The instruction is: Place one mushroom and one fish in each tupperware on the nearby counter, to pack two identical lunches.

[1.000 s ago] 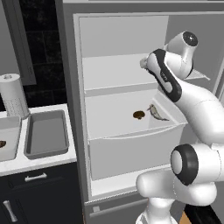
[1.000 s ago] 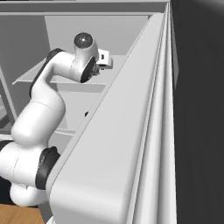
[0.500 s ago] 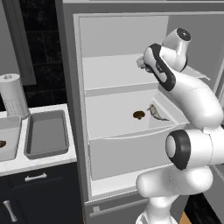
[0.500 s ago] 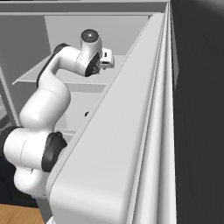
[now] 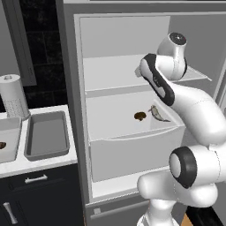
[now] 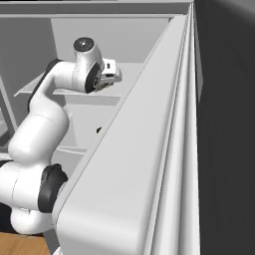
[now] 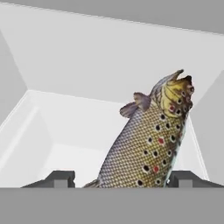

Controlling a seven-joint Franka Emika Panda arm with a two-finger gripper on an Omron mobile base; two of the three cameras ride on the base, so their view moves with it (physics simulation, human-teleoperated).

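One fish (image 7: pixel 148 144) sits clamped between the gripper (image 7: pixel 118 177) fingertips inside the open fridge (image 5: pixel 70 110), left of which the counter (image 5: pixel 39 163) waits.

Left to right from the fridge as landmark: farthest left on the counter stands a tupperware (image 5: pixel 9 143) with a small brown item inside, a paper towel roll behind it, then an empty grey tupperware (image 5: pixel 47 136) just beside the fridge wall. Inside the fridge, a mushroom (image 5: pixel 140 116) and a second fish (image 5: pixel 159 114) lie close together on the lower shelf, below the raised hand. Doing this step well likely means lifting the spotted fish clear of the shelf edges, swinging left past the fridge wall, and keeping the squeeze firm since the body hangs long beyond the tips.
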